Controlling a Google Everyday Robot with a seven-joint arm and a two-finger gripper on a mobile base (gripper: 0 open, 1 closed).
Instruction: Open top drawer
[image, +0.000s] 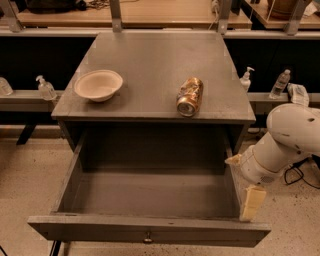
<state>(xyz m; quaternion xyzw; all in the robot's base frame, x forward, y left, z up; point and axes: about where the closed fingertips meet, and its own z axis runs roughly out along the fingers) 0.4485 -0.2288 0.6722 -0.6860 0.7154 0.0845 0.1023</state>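
The top drawer (150, 232) stands pulled far out from the grey cabinet, its deep grey box open and bare inside. A small round metal knob (147, 235) shows at the middle of its flat front. My gripper (245, 185) hangs off the white arm just outside the drawer's right wall, near the front right corner. One cream finger (252, 202) points down beside the wall and another (233, 160) sits higher up against the wall's top edge. Nothing is held between them.
On the cabinet top (155, 60) lie a beige bowl (98, 85) at the left and a crushed gold can (190, 96) near the front edge. Sanitizer bottles (45, 89) stand on side ledges. Speckled floor surrounds the cabinet.
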